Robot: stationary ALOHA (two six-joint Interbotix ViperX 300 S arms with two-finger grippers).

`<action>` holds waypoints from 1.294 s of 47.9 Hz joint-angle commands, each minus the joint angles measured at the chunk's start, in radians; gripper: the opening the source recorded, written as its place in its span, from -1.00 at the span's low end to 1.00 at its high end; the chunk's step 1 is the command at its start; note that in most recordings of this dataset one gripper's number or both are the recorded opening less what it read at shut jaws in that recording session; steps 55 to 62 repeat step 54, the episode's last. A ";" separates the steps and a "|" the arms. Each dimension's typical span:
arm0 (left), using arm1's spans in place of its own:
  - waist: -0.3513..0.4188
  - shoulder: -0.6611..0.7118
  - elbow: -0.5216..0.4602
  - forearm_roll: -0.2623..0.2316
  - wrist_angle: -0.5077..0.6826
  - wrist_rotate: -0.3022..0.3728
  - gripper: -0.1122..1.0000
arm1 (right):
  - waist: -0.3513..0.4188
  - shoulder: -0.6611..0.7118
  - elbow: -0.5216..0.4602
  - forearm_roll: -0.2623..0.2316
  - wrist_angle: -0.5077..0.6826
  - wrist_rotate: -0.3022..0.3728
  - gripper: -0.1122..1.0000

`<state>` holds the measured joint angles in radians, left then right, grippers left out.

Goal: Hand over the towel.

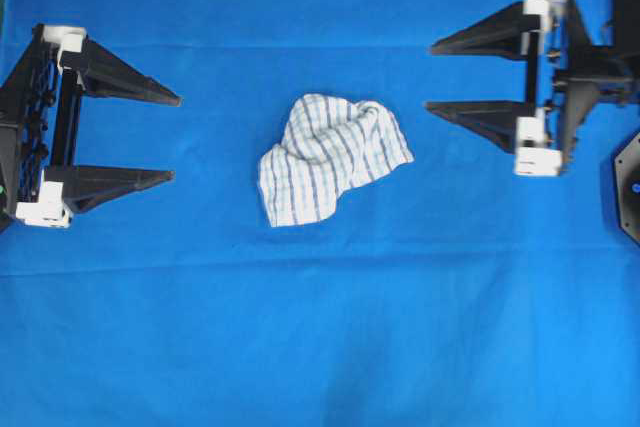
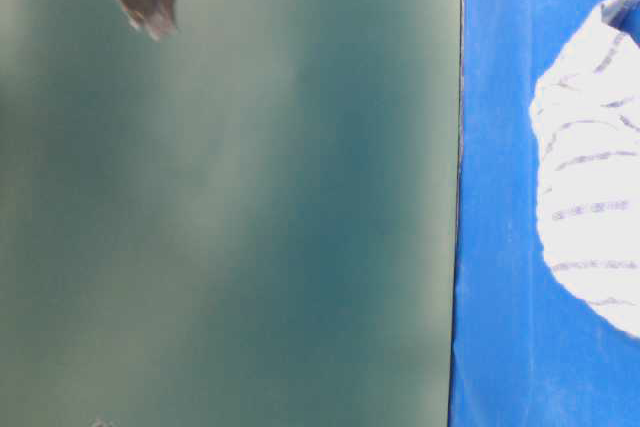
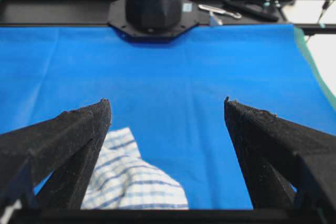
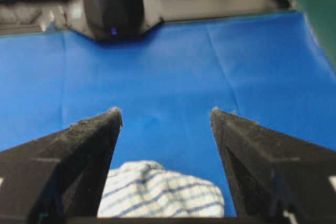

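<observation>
You have one striped towel (image 1: 330, 157) lying on one blue tablecloth (image 1: 320, 327). You see two grippers, the left gripper (image 1: 175, 137) and the right gripper (image 1: 430, 77), each with two black fingers, so four fingers altogether.

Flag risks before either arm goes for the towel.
1. The towel lies crumpled in a loose mound on the blue tablecloth; a pinch may catch only one fold and let it slip at the handover.
2. A low pinch could grab the tablecloth along with it.
3. The left gripper and right gripper face each other, jaws open; converging on the towel they could collide.
</observation>
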<state>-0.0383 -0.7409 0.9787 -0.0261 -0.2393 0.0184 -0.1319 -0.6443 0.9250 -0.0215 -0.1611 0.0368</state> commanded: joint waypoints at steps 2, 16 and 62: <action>0.003 -0.002 -0.014 0.000 -0.011 0.000 0.86 | 0.005 -0.018 0.002 -0.002 -0.034 0.000 0.49; 0.011 -0.002 -0.014 0.000 -0.003 0.000 0.86 | 0.005 0.003 -0.003 -0.002 -0.043 0.000 0.49; 0.031 -0.600 0.264 0.005 0.325 0.003 0.86 | 0.000 -0.669 0.325 0.002 0.242 0.011 0.49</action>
